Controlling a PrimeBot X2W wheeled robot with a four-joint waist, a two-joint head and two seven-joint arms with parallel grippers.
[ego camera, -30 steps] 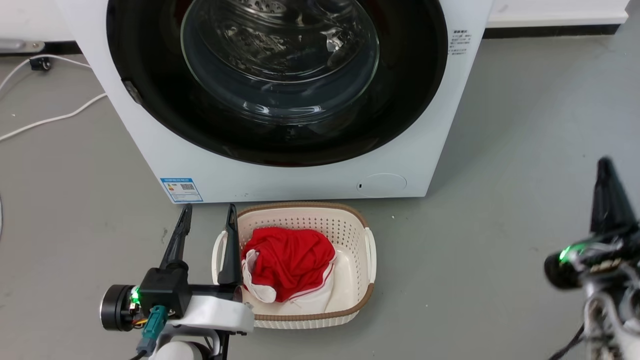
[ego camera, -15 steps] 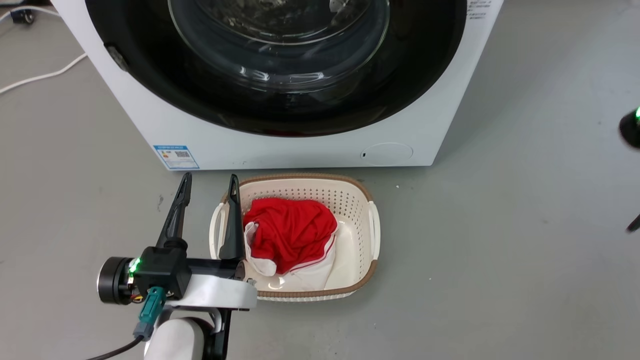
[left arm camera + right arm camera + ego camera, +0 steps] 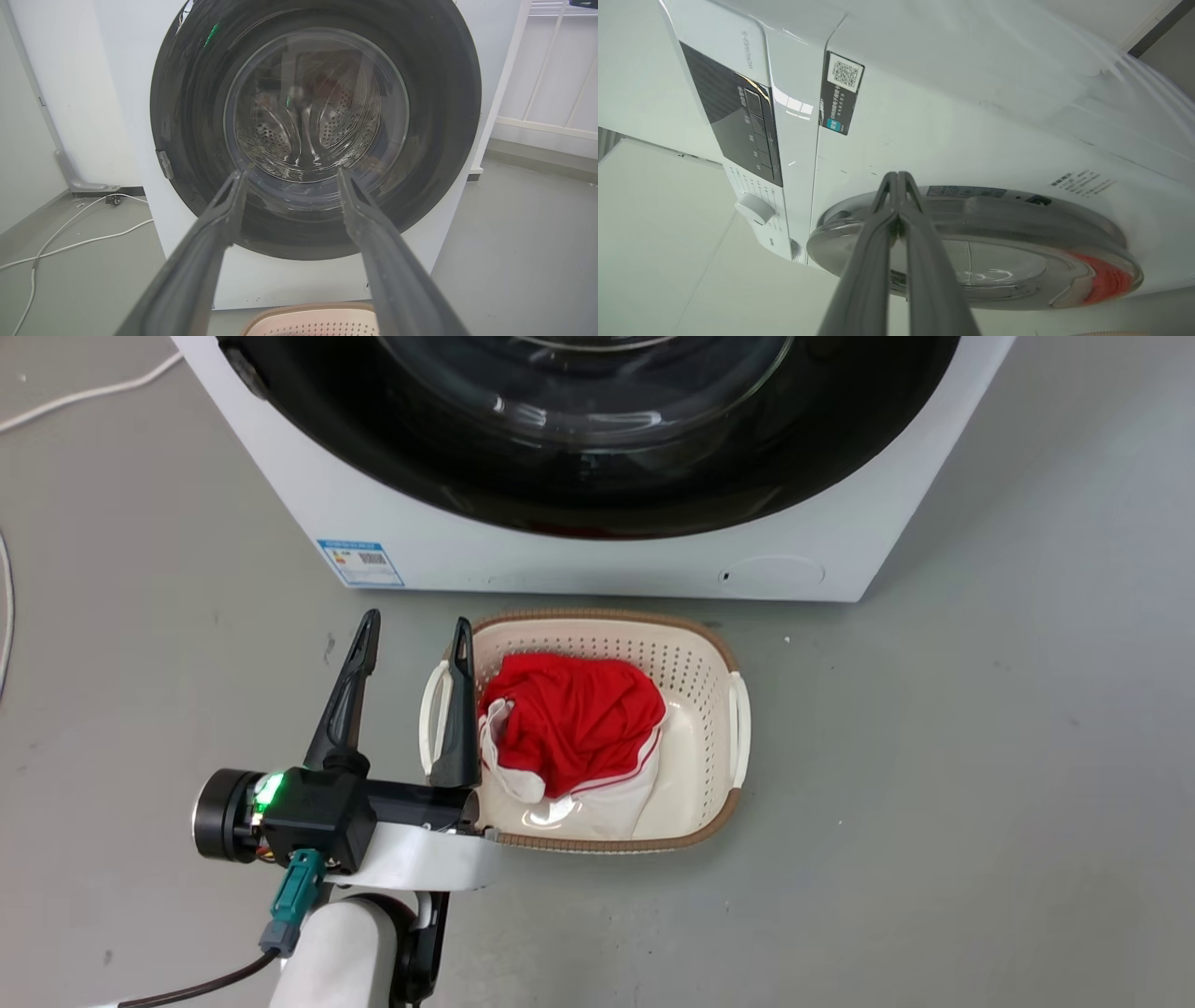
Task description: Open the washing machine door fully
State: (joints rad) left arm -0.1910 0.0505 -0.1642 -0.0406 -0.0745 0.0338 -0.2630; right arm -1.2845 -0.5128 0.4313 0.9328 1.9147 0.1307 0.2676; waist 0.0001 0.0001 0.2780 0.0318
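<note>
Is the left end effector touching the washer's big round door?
Apart. Head view: the left end effector's fingertips stop over bare floor, short of the washing machine door.

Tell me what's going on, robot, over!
Left gripper open, empty. Washing machine door closed. Right gripper shut, pointing at its rim. Basket on floor below it.
</note>
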